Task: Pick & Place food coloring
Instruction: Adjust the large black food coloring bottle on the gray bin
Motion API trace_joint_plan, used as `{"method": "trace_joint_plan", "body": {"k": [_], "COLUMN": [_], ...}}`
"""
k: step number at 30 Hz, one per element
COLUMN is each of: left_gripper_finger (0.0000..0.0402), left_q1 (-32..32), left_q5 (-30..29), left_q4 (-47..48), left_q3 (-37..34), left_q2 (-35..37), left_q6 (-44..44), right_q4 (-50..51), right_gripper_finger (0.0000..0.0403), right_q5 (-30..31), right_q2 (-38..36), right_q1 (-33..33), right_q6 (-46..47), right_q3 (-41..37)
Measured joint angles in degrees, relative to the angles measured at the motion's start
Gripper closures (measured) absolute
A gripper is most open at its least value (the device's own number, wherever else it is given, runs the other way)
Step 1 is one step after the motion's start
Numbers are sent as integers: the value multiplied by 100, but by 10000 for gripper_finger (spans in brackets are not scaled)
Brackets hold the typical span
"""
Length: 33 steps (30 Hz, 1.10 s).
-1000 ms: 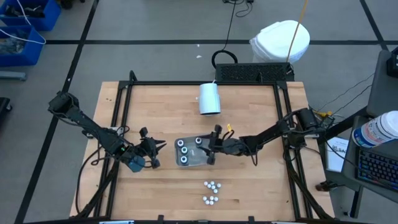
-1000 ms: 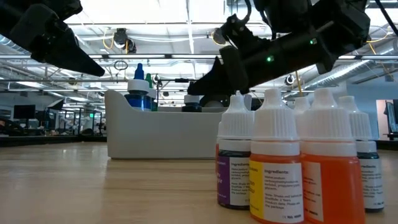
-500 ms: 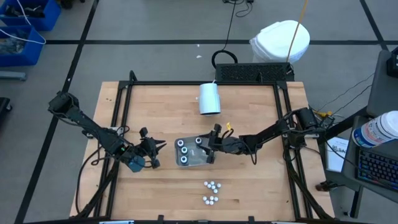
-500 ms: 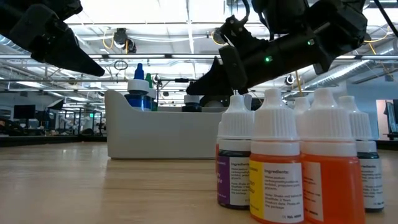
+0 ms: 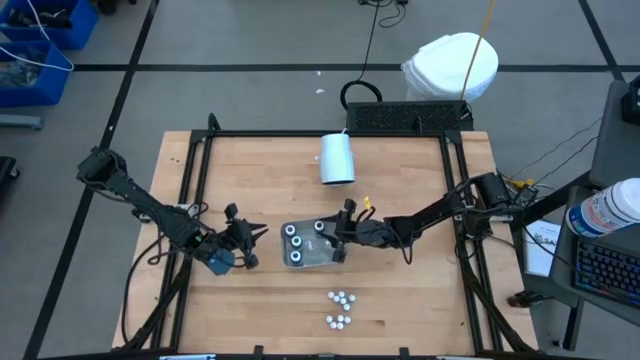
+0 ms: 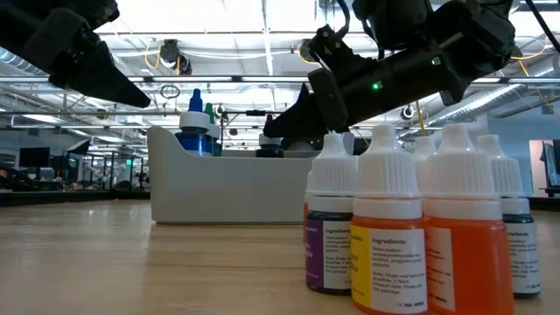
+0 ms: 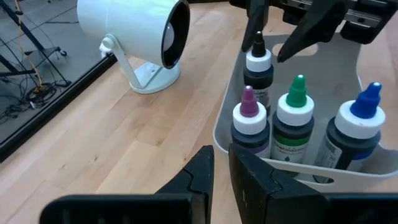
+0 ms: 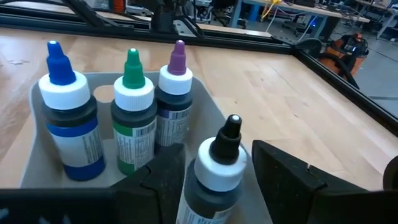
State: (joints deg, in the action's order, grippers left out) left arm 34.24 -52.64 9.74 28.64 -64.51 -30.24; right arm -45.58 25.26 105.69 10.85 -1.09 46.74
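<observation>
A pale tray (image 5: 305, 258) at mid-table holds several wider food coloring bottles with purple, green, blue and black tips. My right gripper (image 8: 217, 152) reaches level into the tray from the table's right, open, one finger on each side of the black-tipped bottle (image 8: 219, 168), which stands on the tray floor. My left gripper (image 7: 221, 155) hangs just left of the tray (image 7: 224, 130), shut with only a slit between the fingers, holding nothing. Several small white-capped food coloring bottles (image 5: 340, 298) stand in two clusters near the front edge. My right gripper has its fingers (image 8: 163, 174) close beside the black-tipped bottle's white collar (image 8: 205, 163), coming level from the table's right. Whether either finger touches the bottle, I cannot tell. The bottle stands upright in the tray.
A small white lamp stands toward the far edge. A black frame (image 5: 200, 180) rims the wooden table. The small bottles (image 6: 385, 236) fill the low view's right foreground, with bare wood left of them.
</observation>
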Motion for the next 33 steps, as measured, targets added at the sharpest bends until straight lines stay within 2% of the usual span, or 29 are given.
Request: {"method": "trace_joint_plan", "body": {"k": [10,15,20,26,30,33], "left_gripper_finger": [344,344,344,344,344,344], "left_q1": [-122,-122,-122,-122,-122,-122], "left_q5": [7,46,59,66,89,118], "left_q4": [-17,-17,-26,-52,-54,-56], "left_q3": [0,0,0,0,2,2], "left_q2": [0,0,0,0,0,0], "left_q6": [61,123,125,151,157,164], "right_q4": [20,-168,-87,-130,-133,-109], "right_gripper_finger": [241,222,196,178,179,194], "right_q5": [-4,-18,-566,-425,-415,-415], "right_q2": [0,0,0,250,411,424], "right_q1": [0,-24,-166,-188,-190,-188], "right_q6": [-32,-351,29,85,76,29], "right_q3": [0,1,59,94,197,228]}}
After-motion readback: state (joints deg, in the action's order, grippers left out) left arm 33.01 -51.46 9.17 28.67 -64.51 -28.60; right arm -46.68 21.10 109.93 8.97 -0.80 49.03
